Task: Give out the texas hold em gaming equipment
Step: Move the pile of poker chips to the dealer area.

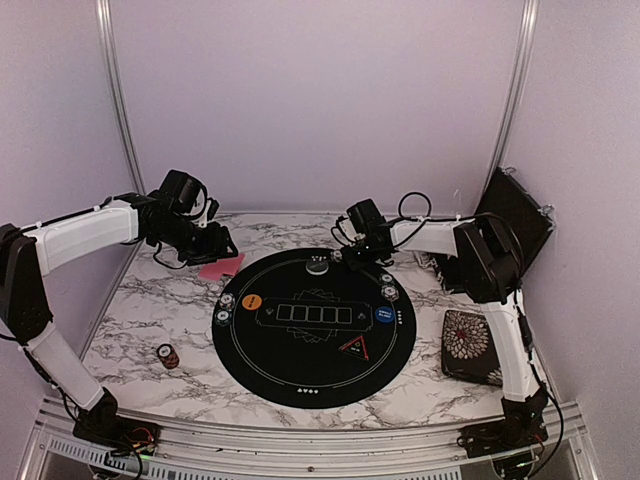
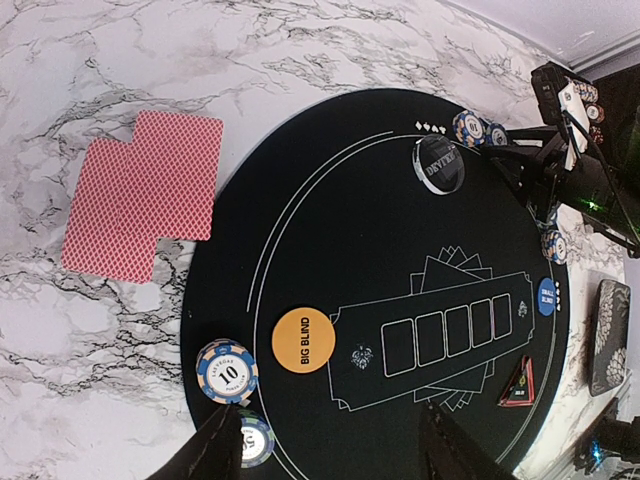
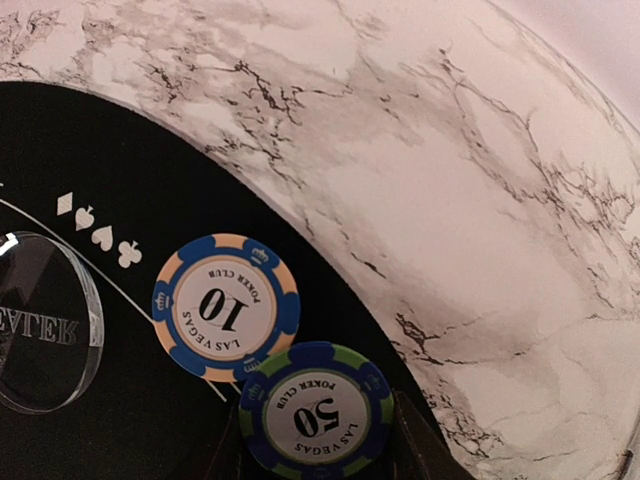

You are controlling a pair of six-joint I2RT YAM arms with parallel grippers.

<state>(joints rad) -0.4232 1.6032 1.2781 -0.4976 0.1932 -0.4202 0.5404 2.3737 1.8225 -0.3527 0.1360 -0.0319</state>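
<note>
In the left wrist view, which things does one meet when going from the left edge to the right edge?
Pink-red cards, chip marked 10, orange Big Blind button, clear dealer button, black triangle marker, blue button, floral case.

A round black mat (image 1: 315, 325) lies in the middle of the marble table (image 1: 130, 330), with an orange button (image 1: 252, 301) on its left, a blue button (image 1: 384, 316) on its right and a triangle marker (image 1: 357, 348) nearer the arms. Pink-red cards (image 1: 222, 266) lie just off the mat's far-left edge beneath the left gripper (image 1: 215, 245), while the right gripper (image 1: 362, 250) hangs over the far rim. A chip stack (image 1: 168, 355) stands alone on the marble at left, and a floral case (image 1: 470, 345) lies to the mat's right.
</note>
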